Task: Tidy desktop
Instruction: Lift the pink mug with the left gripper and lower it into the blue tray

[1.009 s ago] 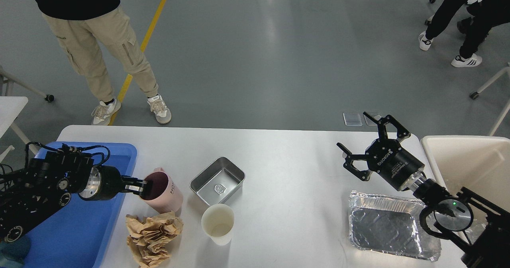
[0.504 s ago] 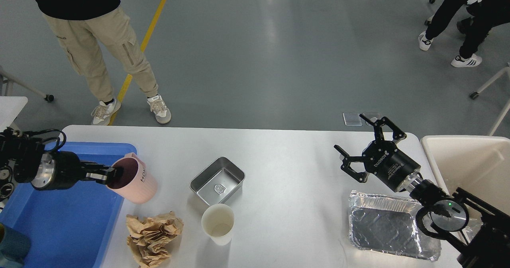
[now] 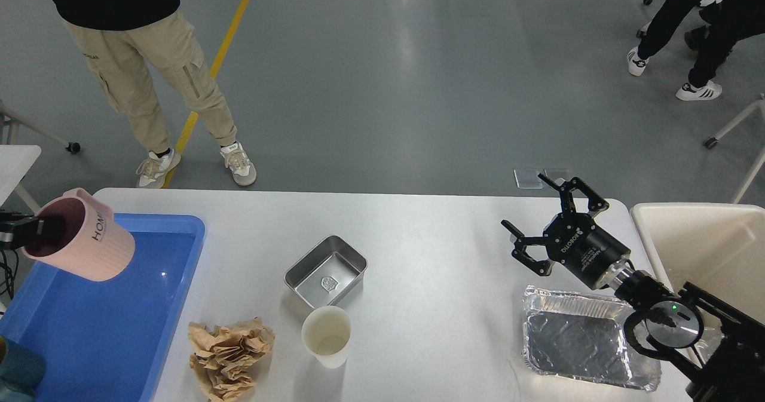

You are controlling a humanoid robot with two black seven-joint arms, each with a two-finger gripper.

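Observation:
The white desktop (image 3: 430, 235) carries a steel tray (image 3: 326, 272), a white paper cup (image 3: 326, 335), a crumpled brown paper (image 3: 228, 349) and a foil tray (image 3: 588, 345). My left gripper (image 3: 30, 230) at the far left edge is shut on the rim of a pink mug (image 3: 86, 244), holding it tilted above the blue tray (image 3: 101, 312). Most of that gripper is out of view. My right gripper (image 3: 547, 217) is open and empty, above the desktop just behind the foil tray.
A beige bin (image 3: 699, 241) stands off the desktop's right end. A dark teal object (image 3: 21, 372) sits in the blue tray's near corner. A person in beige trousers (image 3: 149, 79) stands behind the far left corner. Other people's legs are at the far right.
My left gripper has carried the pink mug up and left, from beside the crumpled paper to over the blue tray. My right gripper stayed essentially in place.

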